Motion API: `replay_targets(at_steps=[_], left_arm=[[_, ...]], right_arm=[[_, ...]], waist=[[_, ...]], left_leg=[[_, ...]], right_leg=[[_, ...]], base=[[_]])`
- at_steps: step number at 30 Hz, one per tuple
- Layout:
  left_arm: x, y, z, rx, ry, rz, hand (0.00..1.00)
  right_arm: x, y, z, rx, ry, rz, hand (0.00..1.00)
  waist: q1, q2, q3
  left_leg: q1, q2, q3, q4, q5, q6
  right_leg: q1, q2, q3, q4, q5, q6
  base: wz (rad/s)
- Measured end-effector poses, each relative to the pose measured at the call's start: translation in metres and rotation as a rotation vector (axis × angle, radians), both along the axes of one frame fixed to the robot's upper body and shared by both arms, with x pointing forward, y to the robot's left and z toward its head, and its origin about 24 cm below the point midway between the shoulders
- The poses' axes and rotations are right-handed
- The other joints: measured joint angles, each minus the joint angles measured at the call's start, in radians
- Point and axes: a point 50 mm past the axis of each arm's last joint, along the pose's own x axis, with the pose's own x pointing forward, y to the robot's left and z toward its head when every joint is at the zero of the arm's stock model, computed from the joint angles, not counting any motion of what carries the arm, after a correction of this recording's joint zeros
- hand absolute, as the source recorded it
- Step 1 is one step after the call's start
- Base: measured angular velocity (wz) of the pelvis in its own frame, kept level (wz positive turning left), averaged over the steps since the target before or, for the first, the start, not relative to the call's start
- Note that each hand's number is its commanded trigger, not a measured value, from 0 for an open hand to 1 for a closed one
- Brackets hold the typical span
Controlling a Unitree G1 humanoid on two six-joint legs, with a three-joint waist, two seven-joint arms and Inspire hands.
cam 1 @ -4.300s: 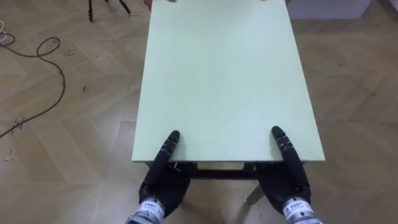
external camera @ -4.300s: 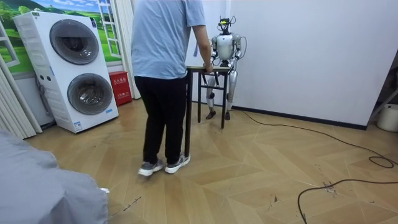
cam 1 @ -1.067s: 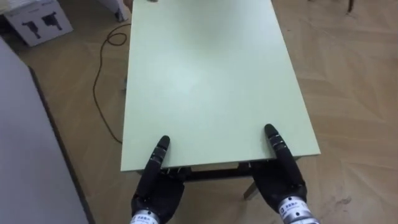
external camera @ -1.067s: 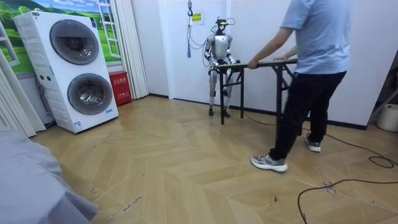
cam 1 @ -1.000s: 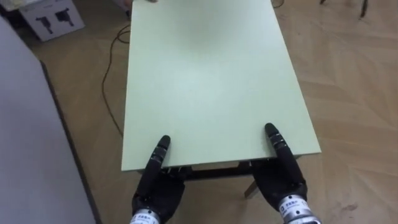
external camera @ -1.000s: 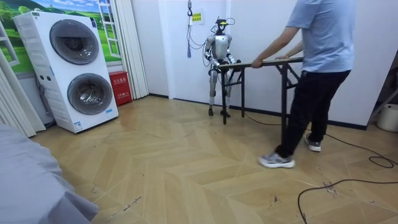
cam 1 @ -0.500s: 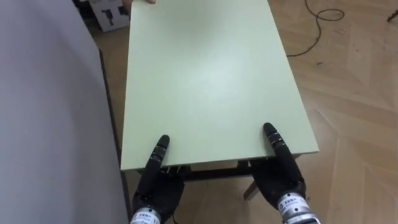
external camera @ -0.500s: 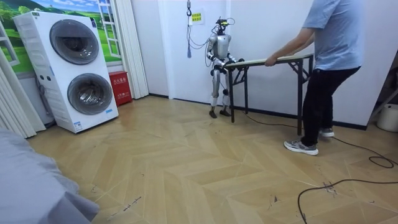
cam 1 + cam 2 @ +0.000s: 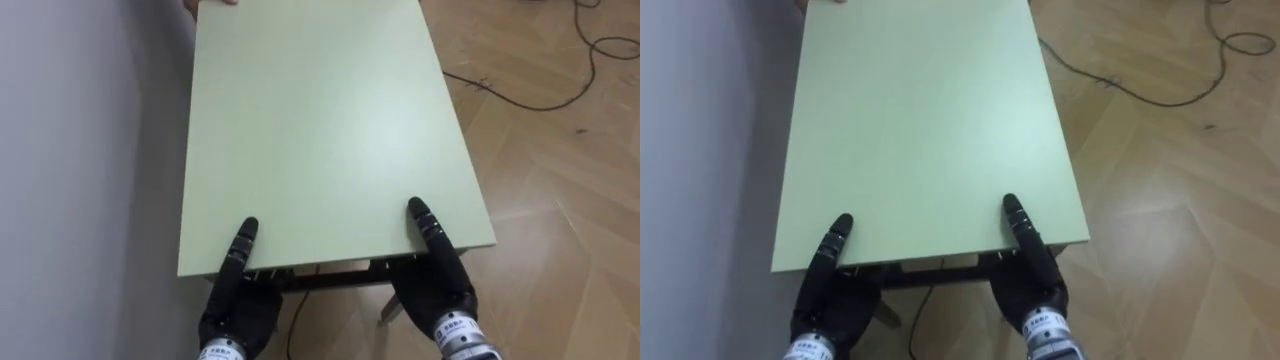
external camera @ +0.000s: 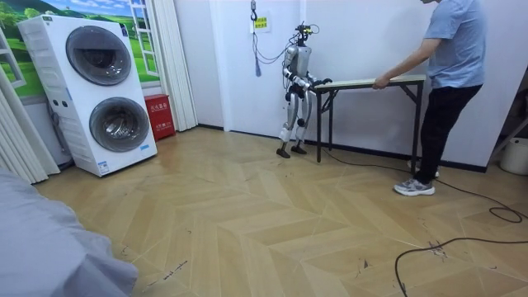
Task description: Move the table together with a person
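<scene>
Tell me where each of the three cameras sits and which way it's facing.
Left eye view: on the robot's head, looking down on the green table, a wall along its left; the left hand and right hand show at the near edge.
Right eye view: same head, slightly to the side, same table and hands.
Room view: standing across the room, facing the robot, the table and the person holding its far end.
Shared: all three show the table.
</scene>
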Motion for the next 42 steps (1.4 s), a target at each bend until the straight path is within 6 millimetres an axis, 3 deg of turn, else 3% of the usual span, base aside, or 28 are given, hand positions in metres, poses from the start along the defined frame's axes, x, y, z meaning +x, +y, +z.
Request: replay_targets(at_steps=[17,26,27,31,42], left_arm=[[-0.001,-0.001,-0.003,0.001,0.043,-0.011,1.0],[-0.002,-0.003,-0.003,0.004,0.056,-0.018,1.0],[-0.002,-0.004,-0.003,0.001,0.058,-0.017,1.0],[-0.003,-0.006,-0.005,0.003,0.068,-0.021,1.0],[-0.008,-0.005,-0.012,0.014,0.102,-0.026,1.0]], right_arm=[[-0.007,-0.001,-0.005,0.008,0.047,-0.017,1.0],[-0.008,-0.002,-0.006,0.003,0.059,-0.02,1.0],[-0.007,-0.003,-0.006,0.0,0.058,-0.02,1.0],[-0.007,-0.007,-0.006,-0.016,0.058,-0.018,1.0],[-0.011,-0.007,-0.013,-0.022,0.09,-0.019,1.0]], waist=[[-0.023,-0.004,0.0022],[-0.026,0.005,0.0019],[-0.026,0.009,0.0019],[-0.028,0.019,0.0024],[-0.026,0.015,0.0035]], left_leg=[[-0.003,-0.005,-0.025,0.006,-0.01,0.014],[-0.001,-0.007,-0.039,0.005,-0.009,0.014],[0.0,-0.007,-0.038,0.003,-0.009,0.014],[0.001,-0.012,-0.027,-0.002,-0.009,0.014],[0.046,-0.012,-0.002,-0.046,-0.009,0.014]], right_leg=[[0.013,0.009,-0.003,0.0,0.002,-0.004],[-0.007,-0.001,0.007,-0.001,-0.002,0.002],[-0.007,0.001,0.026,-0.003,-0.001,0.001],[-0.001,0.003,0.034,0.0,-0.005,0.006],[0.017,-0.001,0.051,-0.001,-0.005,0.007]], base=[[0.07],[0.06],[0.05],[0.0],[-0.02]])
